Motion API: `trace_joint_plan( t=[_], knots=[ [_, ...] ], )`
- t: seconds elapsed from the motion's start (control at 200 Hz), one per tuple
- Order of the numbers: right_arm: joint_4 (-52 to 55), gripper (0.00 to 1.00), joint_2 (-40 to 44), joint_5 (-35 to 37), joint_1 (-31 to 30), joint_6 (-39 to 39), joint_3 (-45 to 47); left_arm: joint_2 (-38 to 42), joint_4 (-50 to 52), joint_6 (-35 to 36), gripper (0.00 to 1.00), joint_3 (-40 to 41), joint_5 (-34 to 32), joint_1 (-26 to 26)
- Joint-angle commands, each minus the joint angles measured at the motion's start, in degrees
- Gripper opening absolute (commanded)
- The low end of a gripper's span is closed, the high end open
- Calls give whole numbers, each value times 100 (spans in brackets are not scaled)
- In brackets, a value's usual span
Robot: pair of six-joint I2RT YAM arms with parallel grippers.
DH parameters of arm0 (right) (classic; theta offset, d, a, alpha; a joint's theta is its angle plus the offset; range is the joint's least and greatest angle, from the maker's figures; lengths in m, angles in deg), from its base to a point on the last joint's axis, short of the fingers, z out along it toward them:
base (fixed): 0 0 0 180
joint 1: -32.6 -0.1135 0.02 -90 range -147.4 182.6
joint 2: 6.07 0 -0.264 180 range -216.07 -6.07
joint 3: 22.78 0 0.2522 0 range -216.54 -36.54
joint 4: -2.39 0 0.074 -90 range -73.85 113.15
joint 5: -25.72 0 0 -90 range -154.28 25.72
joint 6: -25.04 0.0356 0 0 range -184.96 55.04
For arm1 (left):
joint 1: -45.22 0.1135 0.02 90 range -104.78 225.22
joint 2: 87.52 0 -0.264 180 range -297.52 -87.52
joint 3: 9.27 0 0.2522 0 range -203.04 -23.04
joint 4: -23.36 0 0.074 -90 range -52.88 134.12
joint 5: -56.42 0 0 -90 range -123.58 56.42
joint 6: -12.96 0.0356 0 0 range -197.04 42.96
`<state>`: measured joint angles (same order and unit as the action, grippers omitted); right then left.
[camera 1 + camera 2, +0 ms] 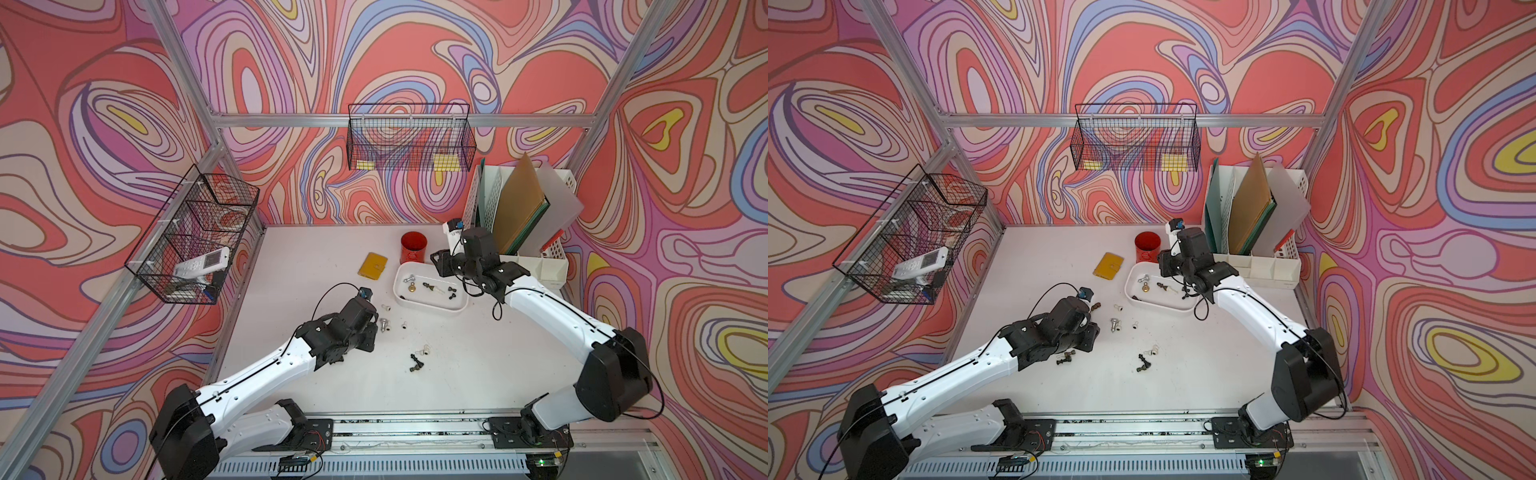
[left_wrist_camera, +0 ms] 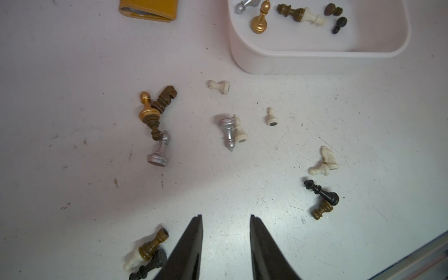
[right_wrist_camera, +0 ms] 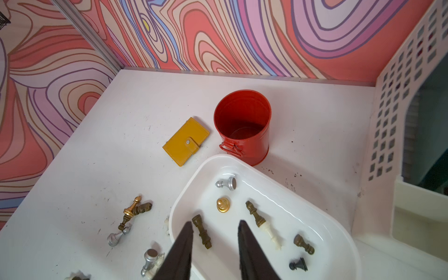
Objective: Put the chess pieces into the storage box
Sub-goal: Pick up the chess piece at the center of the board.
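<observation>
1. My left hand: fingers moderately apart, nothing between them, over bare counter.
2. Ahead of it, loose chess pieces lie on their sides across the counter in small clusters, several touching. Colours: silver, gold, brown, black, cream.
3. Beyond them, the storage box sits on the counter. Seven pieces are inside; a gold piece appears upright, the rest lie flat.
4. My right hand: above the box, fingers apart, empty. A brown piece lies on the box floor beneath it.
5. Farthest: a yellow wallet, and a red cup just beside the box rim.
</observation>
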<state>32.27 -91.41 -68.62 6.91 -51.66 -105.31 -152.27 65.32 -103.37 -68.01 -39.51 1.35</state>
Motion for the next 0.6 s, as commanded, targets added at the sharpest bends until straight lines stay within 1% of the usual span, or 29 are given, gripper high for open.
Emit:
trace_joint_plan(
  t=[0.0, 0.12, 0.235, 0.406, 0.596],
  knots=[
    [34, 34, 249, 300, 3, 112, 484, -142, -747, 552, 37, 29, 731, -17],
    [8, 34, 609, 503, 5, 86, 767, -325, -807, 614, 37, -38, 853, -240],
    [-30, 34, 954, 766, 5, 42, 945, -549, -1041, 716, 37, -3, 741, -701],
    [-285, 35, 1444, 1122, 3, 50, 1248, -1261, -1161, 817, 37, -227, 744, -1239],
    [-241, 35, 1694, 1268, 4, 84, 1360, -1892, -1270, 925, 36, -474, 934, -1527]
  ],
)
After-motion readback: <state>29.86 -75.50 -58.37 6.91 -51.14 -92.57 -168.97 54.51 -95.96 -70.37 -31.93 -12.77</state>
